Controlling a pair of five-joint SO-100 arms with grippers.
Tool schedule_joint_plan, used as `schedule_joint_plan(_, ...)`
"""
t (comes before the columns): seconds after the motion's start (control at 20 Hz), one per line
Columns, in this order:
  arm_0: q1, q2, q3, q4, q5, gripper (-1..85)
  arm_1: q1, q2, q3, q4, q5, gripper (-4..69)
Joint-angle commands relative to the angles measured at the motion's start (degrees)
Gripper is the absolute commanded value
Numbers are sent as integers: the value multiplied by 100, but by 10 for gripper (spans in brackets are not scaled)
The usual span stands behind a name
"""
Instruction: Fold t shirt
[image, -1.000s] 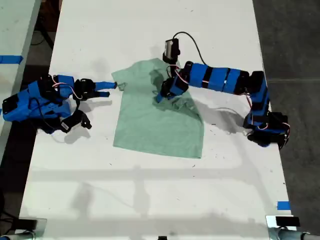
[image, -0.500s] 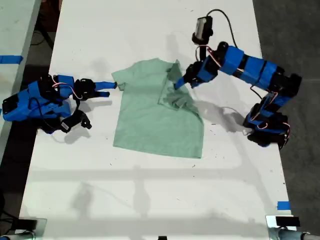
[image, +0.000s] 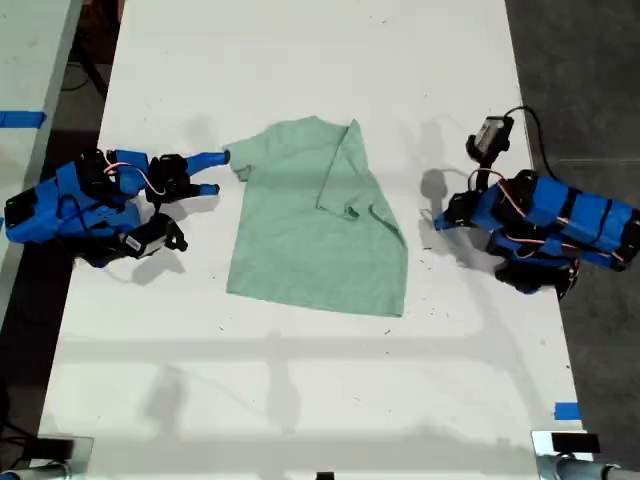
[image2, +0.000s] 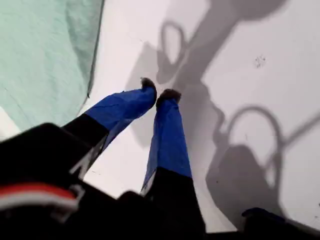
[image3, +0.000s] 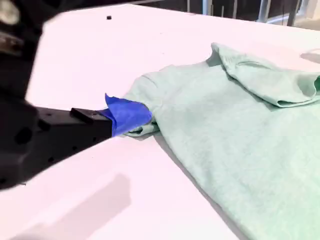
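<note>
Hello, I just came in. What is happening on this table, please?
Two blue arms are folding a t shirt on a white table. One sleeve already lies folded over the body. My first gripper, on the exterior view's right, sits on bare table beside the shirt, jaws nearly together and holding nothing. My second gripper, on the exterior view's left, is at the other sleeve's edge; whether it grips the cloth cannot be told.

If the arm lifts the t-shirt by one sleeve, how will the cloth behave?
The t-shirt will probably hang limp and drape, since one sleeve already lies folded over its body in soft creases. It looks thin and light, so it may drag across the smooth white table rather than stay flat. Lifted at one point, it would likely bunch.
</note>
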Motion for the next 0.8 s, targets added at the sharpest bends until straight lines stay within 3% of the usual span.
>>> schedule_joint_plan(0.0,-18,44,237,9,-70,267,-229,1714,703,229,-264,24)
schedule_joint_plan(0.05,18,44,237,9,-62,74,-237,1767,712,237,-343,24)
schedule_joint_plan(0.15,0,44,237,9,-62,7,-141,1767,791,246,-290,24)
schedule_joint_plan(0.3,26,44,237,9,-62,8,-158,1767,870,246,-193,24)
schedule_joint_plan(0.4,79,44,237,9,-18,67,-229,1767,896,246,-105,24)
schedule_joint_plan(0.55,62,44,237,9,-44,7,-264,1767,905,246,-79,24)
schedule_joint_plan(0.75,167,44,237,9,-35,-2,-290,1767,914,246,-53,24)
